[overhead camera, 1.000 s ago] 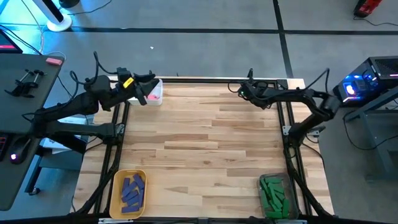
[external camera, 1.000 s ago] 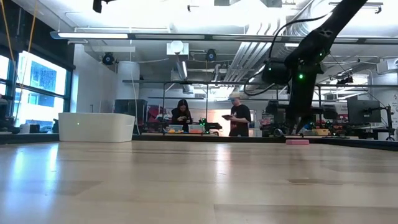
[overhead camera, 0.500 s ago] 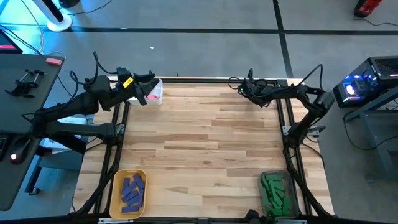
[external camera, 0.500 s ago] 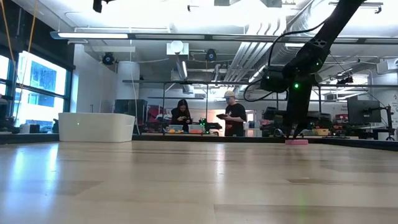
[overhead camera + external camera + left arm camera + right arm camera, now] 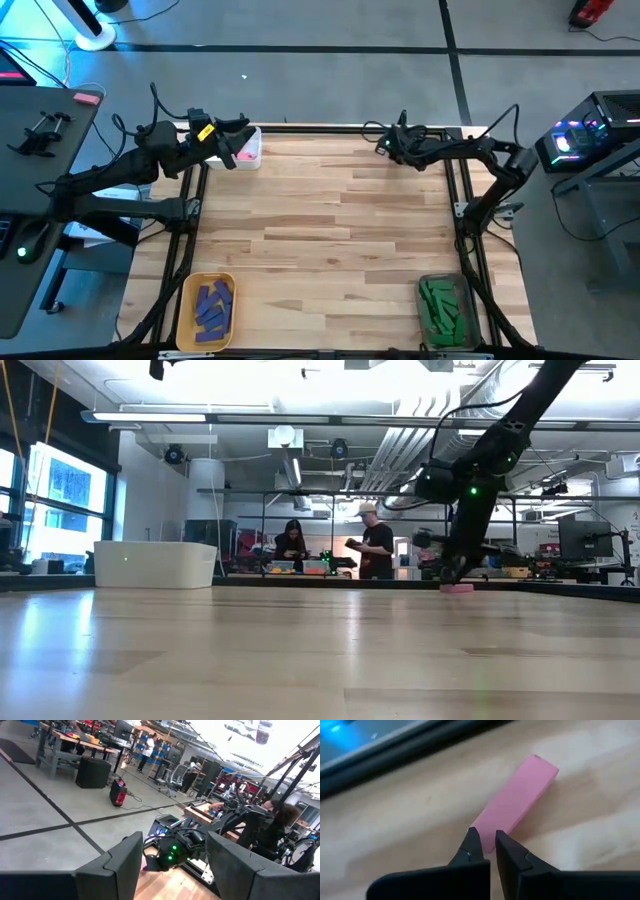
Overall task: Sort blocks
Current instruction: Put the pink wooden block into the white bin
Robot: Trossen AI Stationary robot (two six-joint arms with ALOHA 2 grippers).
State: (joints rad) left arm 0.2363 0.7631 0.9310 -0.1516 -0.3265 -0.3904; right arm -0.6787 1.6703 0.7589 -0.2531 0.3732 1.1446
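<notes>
Right gripper [image 5: 486, 842] is down at the table's far edge, fingers pinched nearly together at the near end of a pink block [image 5: 515, 802] lying flat on the wood. Left gripper [image 5: 172, 865] hangs half open by the white bin [image 5: 248, 146].

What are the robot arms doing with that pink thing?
The right gripper sits low at the table's far edge, its fingers nearly closed right at one end of a pink block lying flat on the wood. The left gripper waits, open, over the white bin in the far left corner. Purple blocks already lie in the yellow bin, green blocks in the clear bin.
</notes>
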